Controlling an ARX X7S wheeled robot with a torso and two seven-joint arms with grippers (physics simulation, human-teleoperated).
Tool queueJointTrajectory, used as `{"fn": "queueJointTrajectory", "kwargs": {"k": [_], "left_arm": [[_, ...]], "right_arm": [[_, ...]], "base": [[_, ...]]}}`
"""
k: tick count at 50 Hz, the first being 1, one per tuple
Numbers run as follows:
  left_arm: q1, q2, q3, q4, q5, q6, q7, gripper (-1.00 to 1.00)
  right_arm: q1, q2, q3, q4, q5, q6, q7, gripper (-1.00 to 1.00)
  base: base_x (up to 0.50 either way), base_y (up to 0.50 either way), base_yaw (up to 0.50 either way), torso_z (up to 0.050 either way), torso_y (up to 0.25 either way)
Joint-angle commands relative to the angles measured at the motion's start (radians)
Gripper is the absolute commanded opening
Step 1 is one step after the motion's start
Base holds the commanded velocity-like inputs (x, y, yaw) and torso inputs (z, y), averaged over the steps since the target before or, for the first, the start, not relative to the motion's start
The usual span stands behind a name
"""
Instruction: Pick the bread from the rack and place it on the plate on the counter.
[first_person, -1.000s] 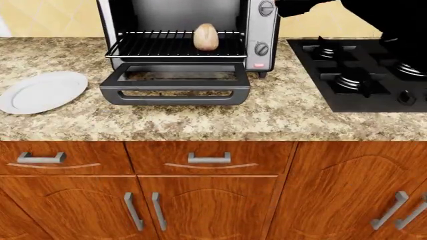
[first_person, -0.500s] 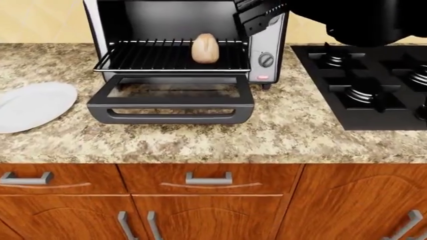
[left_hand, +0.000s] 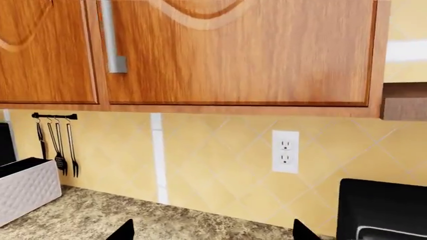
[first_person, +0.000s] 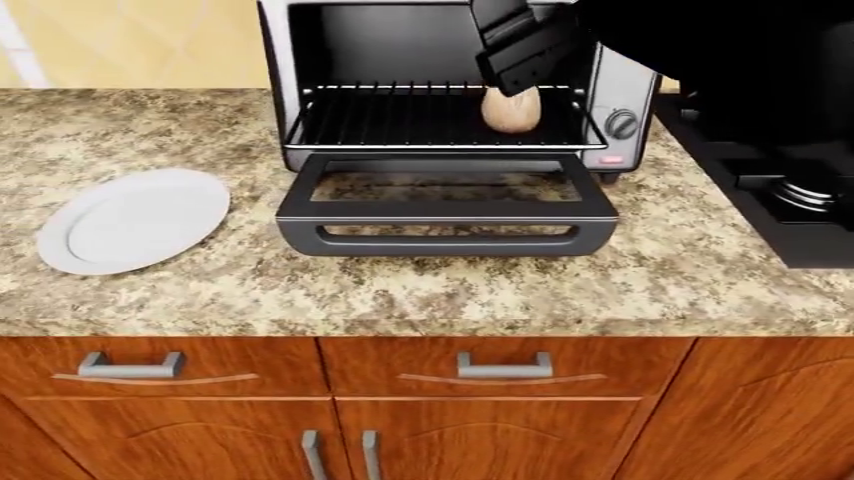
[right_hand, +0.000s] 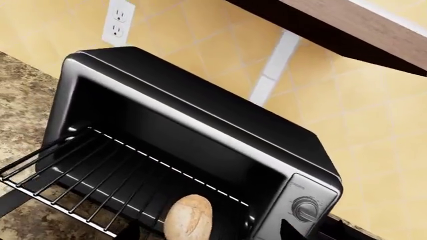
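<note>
The bread (first_person: 511, 110), a small golden-tan roll, stands on the black wire rack (first_person: 400, 118) pulled out of the open toaster oven. My right gripper (first_person: 518, 72) hangs just above it and hides its top. In the right wrist view the bread (right_hand: 189, 218) lies between the two spread fingertips (right_hand: 293, 232), apart from both; the right gripper (right_hand: 210, 235) is open. The rack (right_hand: 80, 180) runs off to one side. The white plate (first_person: 134, 220) lies on the speckled counter (first_person: 441, 290), left of the oven. My left gripper (left_hand: 213, 234) is open over bare counter (left_hand: 100, 217), holding nothing.
The oven's door (first_person: 447, 205) lies folded down on the counter in front of the rack. A black stove top (first_person: 787, 200) sits at the right. The left wrist view shows upper cabinets (left_hand: 233, 50), a wall outlet (left_hand: 285, 151), hanging utensils (left_hand: 60, 150) and a white box (left_hand: 23, 192).
The head view has shifted, so the oven now sits further right in it. My right arm has come down and leftward from the oven's upper right corner to just above the bread.
</note>
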Motion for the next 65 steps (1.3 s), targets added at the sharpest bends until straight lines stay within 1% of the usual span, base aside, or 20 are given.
{"fn": "queueJointTrajectory", "kwargs": {"k": [1, 34, 41, 44, 46, 49, 65], "left_arm": [[-0.002, -0.010, 0.000, 0.005, -0.005, -0.007, 0.003, 1.00], [-0.006, -0.011, 0.004, 0.016, -0.021, -0.011, 0.018, 1.00], [-0.018, -0.014, 0.002, 0.017, -0.027, -0.019, 0.018, 1.00], [-0.011, -0.014, 0.004, 0.019, -0.029, -0.018, 0.020, 1.00], [-0.010, -0.012, 0.006, 0.018, -0.028, -0.016, 0.022, 1.00], [0.002, -0.014, 0.007, 0.022, -0.029, -0.010, 0.023, 1.00], [0.020, -0.014, 0.012, 0.022, -0.028, 0.003, 0.026, 1.00]], "right_arm": [[-0.004, 0.005, -0.018, -0.018, 0.019, -0.011, 0.016, 1.00], [-0.013, 0.021, -0.076, -0.037, 0.019, -0.057, 0.004, 1.00], [-0.006, 0.021, -0.076, -0.041, 0.044, -0.058, 0.012, 1.00], [-0.001, 0.027, -0.084, -0.064, 0.014, -0.073, -0.003, 1.00], [-0.004, 0.025, -0.084, -0.046, 0.029, -0.070, 0.003, 1.00], [-0.012, 0.031, -0.085, -0.060, 0.025, -0.080, -0.015, 1.00], [-0.007, 0.039, -0.095, -0.068, 0.034, -0.094, -0.002, 1.00]], "base": [[0.00, 0.50, 0.00, 0.000, 0.000], [0.00, 0.50, 0.00, 0.000, 0.000], [0.00, 0.49, 0.00, 0.000, 0.000], [0.00, 0.00, 0.00, 0.000, 0.000], [0.00, 0.00, 0.00, 0.000, 0.000], [0.50, 0.00, 0.00, 0.000, 0.000], [0.50, 0.00, 0.00, 0.000, 0.000]]}}
